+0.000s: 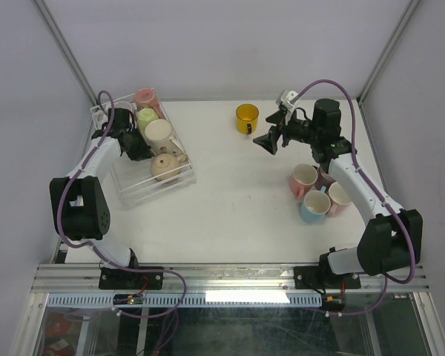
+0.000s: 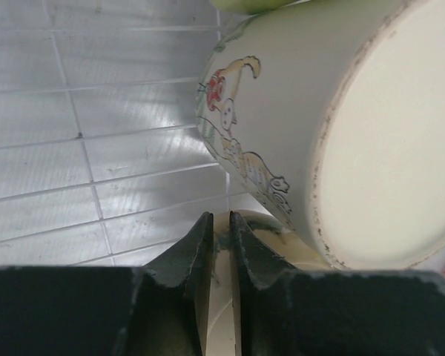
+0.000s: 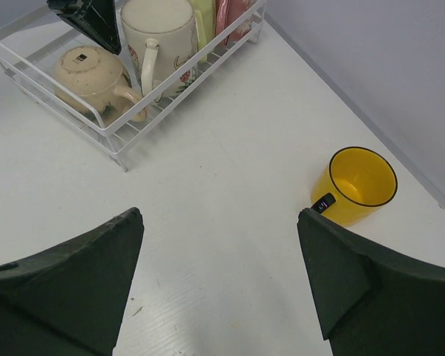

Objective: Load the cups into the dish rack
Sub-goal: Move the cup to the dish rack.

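Top external: your dish rack (image 1: 133,194) has five cups (image 1: 158,132), five to go; left fingers (image 2: 196,252) nearly shut beside beige mug (image 1: 165,166), holding nothing, right fingers (image 3: 74,282) wide.

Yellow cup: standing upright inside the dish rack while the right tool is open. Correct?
No. The yellow cup stands upright on the table, outside the dish rack, as the right wrist view shows. The right tool is open.

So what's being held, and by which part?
Left gripper is nearly shut beside the cream mug, holding nothing; right gripper is open, holding nothing.
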`<state>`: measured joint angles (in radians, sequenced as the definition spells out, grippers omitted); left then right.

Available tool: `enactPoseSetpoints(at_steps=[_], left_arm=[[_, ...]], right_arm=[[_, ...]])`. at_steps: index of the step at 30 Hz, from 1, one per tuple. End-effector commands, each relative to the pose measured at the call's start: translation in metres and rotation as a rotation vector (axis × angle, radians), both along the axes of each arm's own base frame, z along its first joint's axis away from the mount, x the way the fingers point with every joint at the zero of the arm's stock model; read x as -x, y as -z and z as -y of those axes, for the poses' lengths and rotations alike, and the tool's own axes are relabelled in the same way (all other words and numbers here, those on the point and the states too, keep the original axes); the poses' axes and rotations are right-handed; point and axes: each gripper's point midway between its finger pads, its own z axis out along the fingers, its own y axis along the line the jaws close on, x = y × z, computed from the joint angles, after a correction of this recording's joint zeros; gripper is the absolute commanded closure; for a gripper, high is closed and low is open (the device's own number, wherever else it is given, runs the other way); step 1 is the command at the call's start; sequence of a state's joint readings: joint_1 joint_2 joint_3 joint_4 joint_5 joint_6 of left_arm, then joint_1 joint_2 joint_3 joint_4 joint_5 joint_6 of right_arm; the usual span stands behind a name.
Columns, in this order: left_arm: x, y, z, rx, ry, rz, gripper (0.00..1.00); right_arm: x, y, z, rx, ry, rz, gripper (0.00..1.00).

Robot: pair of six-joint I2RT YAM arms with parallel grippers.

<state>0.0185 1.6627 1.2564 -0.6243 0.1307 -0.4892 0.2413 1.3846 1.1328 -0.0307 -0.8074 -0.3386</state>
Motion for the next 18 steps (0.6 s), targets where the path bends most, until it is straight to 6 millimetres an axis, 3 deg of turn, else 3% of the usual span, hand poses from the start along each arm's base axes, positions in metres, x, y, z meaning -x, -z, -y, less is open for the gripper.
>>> enactPoseSetpoints(at_steps=[1,6,10,14,18], left_arm=[[-0.01,-0.026,-0.017,-0.087,-0.049,0.088,0.85],[0.013,-0.025,-0.026,-0.143,-0.025,0.072,0.81],[0.043,-0.011,-0.028,-0.155,-0.021,0.013,0.89],[0.065,0.002,-0.012,-0.078,0.026,-0.033,0.95],[0.066,0.002,0.008,0.021,0.081,-0.033,0.95]], right_arm=[[0.001,-0.026,0.003,-0.022,0.007,0.082,0.12],[0.002,-0.023,0.003,-0.017,-0.001,0.08,0.13],[0.002,-0.022,0.002,-0.018,-0.004,0.074,0.12],[0.002,-0.019,0.001,-0.021,-0.01,0.066,0.12],[0.0,-0.019,0.0,-0.029,-0.011,0.06,0.12]])
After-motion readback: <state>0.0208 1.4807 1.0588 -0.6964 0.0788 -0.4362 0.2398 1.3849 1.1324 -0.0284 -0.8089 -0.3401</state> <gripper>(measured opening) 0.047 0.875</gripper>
